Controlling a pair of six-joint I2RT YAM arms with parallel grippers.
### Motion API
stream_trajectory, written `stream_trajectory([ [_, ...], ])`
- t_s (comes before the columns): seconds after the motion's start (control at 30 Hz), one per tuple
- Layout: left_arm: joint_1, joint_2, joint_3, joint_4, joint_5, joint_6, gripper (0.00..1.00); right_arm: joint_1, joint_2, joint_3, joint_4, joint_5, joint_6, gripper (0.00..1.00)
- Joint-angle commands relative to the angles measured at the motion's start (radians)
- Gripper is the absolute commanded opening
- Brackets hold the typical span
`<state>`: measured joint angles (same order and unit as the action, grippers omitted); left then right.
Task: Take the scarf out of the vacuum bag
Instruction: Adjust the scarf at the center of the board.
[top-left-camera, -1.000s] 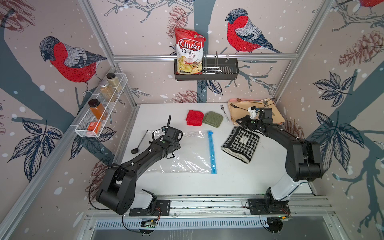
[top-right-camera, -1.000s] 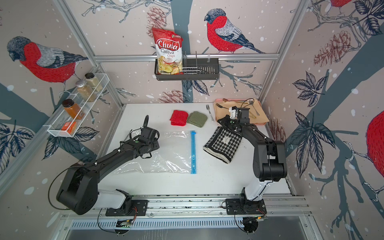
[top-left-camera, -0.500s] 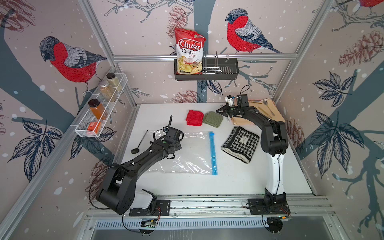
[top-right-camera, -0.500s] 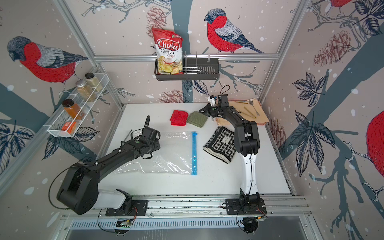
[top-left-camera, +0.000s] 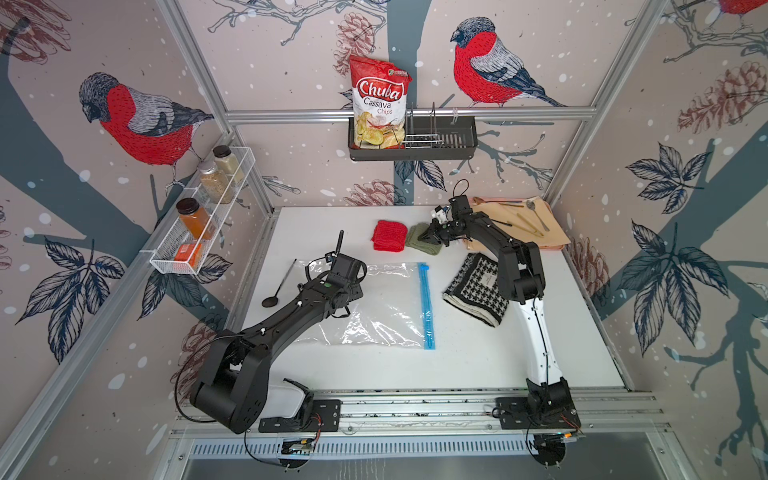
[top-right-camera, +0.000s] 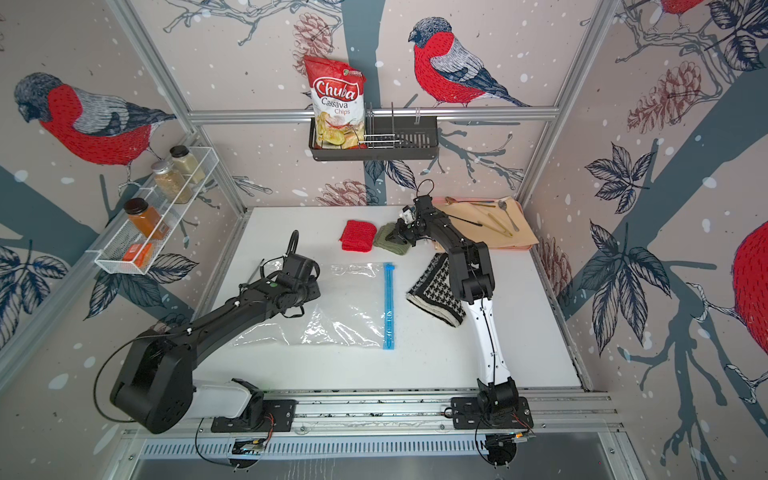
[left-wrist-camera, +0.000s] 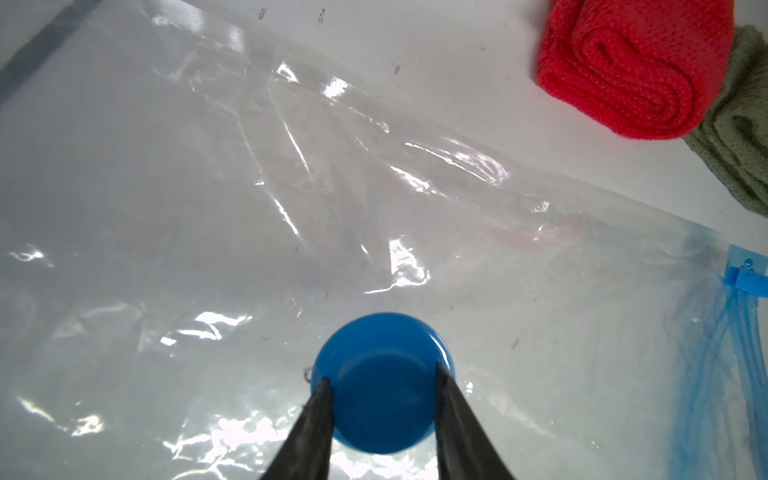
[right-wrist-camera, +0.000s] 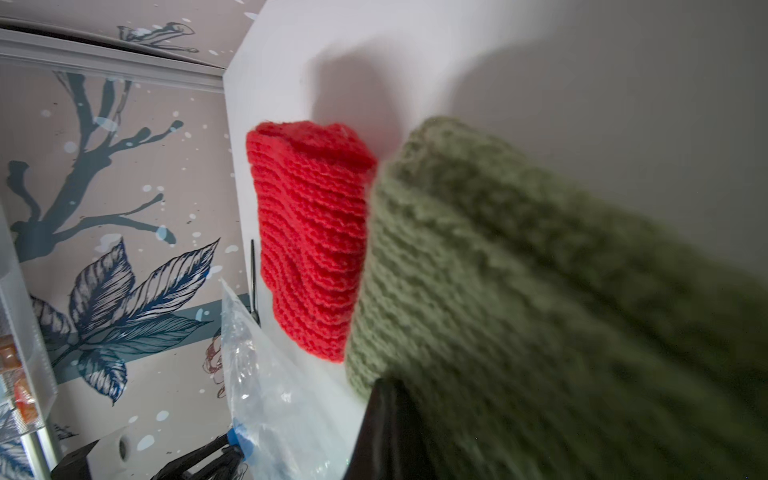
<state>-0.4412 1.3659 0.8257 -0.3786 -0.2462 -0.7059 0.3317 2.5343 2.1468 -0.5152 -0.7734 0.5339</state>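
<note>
Two arms reach over the counter (top-left-camera: 457, 365). The left gripper (left-wrist-camera: 382, 380) pinches the blue valve cap (left-wrist-camera: 382, 345) of the vacuum bag (top-left-camera: 374, 307), which lies flat. Farther back sit a red knit (top-left-camera: 388, 236) and an olive knit (top-left-camera: 417, 249); the right gripper (top-left-camera: 428, 237), pressed together, points at the olive one. Rightmost, the scarf (top-left-camera: 473, 297) lies outside the bag, near its zip strip (top-left-camera: 425, 307)

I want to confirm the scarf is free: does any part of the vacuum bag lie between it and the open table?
Nothing visible does. The scarf lies on the table outside the vacuum bag, past its zip strip, apart from it.
</note>
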Motion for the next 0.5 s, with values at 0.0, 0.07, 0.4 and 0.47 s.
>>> stream_trajectory([
  [0.0, -0.001, -0.009, -0.004, -0.004, -0.01, -0.017, 0.11, 0.002, -0.026, 0.01, -0.097, 0.12, -0.031, 0.0],
  [0.07, -0.001, -0.014, -0.009, 0.0, -0.008, -0.018, 0.11, 0.003, -0.023, 0.016, -0.105, 0.137, -0.023, 0.0],
  [0.4, -0.001, -0.05, -0.022, -0.011, -0.021, -0.018, 0.11, 0.014, -0.004, 0.119, -0.143, 0.08, -0.022, 0.0],
  [0.47, 0.0, -0.06, -0.026, -0.012, -0.021, -0.02, 0.11, 0.026, -0.041, 0.115, -0.095, 0.027, -0.009, 0.0],
])
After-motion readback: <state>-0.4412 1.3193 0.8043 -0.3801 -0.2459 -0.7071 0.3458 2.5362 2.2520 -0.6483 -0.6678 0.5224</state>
